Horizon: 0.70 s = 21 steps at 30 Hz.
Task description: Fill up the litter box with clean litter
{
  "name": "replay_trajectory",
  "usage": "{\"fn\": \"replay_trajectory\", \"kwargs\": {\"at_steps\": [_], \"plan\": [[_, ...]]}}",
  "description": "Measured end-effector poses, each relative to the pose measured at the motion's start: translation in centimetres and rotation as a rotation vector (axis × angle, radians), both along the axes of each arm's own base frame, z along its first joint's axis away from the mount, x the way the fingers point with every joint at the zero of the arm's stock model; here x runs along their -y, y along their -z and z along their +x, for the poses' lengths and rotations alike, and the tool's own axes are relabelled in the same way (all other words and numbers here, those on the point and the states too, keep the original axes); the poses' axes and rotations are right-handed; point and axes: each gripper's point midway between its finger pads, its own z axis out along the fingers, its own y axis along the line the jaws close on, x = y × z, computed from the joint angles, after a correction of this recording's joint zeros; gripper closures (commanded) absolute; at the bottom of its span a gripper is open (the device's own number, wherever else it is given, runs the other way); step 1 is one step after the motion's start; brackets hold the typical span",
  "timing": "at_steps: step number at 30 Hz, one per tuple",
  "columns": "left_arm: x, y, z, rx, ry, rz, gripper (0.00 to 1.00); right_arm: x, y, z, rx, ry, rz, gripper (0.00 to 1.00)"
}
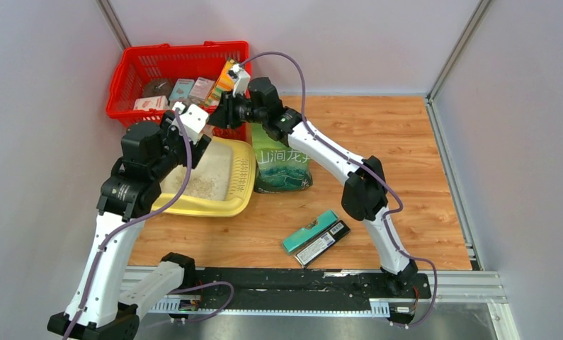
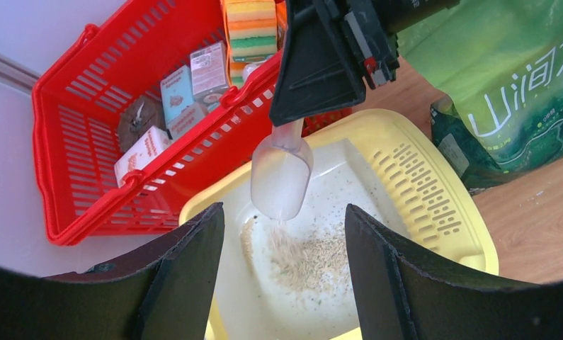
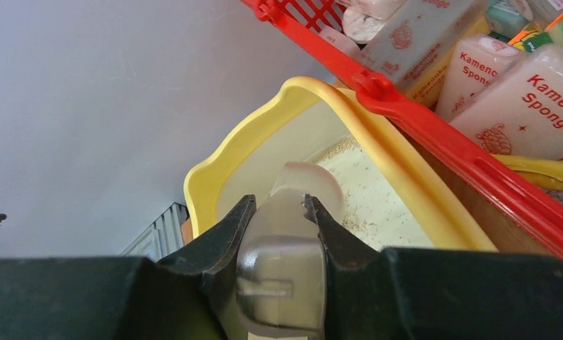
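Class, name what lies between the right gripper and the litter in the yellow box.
A translucent scoop, clamped in the right gripper, mouth-down above the clean litter in the litter box; the left wrist view shows it.

Wooden table (image 1: 406, 142): litter box (image 1: 244, 170), red basket (image 1: 133, 71), green bag (image 1: 282, 166), teal pack (image 1: 310, 230), black pack (image 1: 324, 242).
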Motion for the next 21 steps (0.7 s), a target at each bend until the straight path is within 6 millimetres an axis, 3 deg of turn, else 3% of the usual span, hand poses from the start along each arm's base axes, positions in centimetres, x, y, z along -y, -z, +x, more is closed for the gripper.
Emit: {"fn": "replay_trajectory", "kwargs": {"at_steps": [6, 11, 13, 17, 21], "plan": [[0.3, 0.2, -0.4, 0.003, 0.02, -0.007, 0.28, -0.4, 0.3, -0.3, 0.097, -0.028, -0.037, 1.0], [1.5, 0.7, -0.7, -0.01, 0.089, -0.027, 0.27, 1.4, 0.5, -0.6, 0.239, -0.083, -0.087, 1.0], [2.2, 0.6, -0.8, -0.01, 0.127, -0.04, 0.27, 2.2, -0.4, -1.0, 0.295, -0.113, -0.093, 1.0], [3.5, 0.3, -0.7, -0.001, 0.193, -0.061, 0.28, 4.7, -4.2, -2.5, 0.404, -0.198, -0.074, 1.0], [4.4, 0.6, 0.2, 0.0, 0.243, -0.053, 0.32, 9.2, -8.4, -5.0, 0.47, -0.23, -0.054, 1.0]]}}
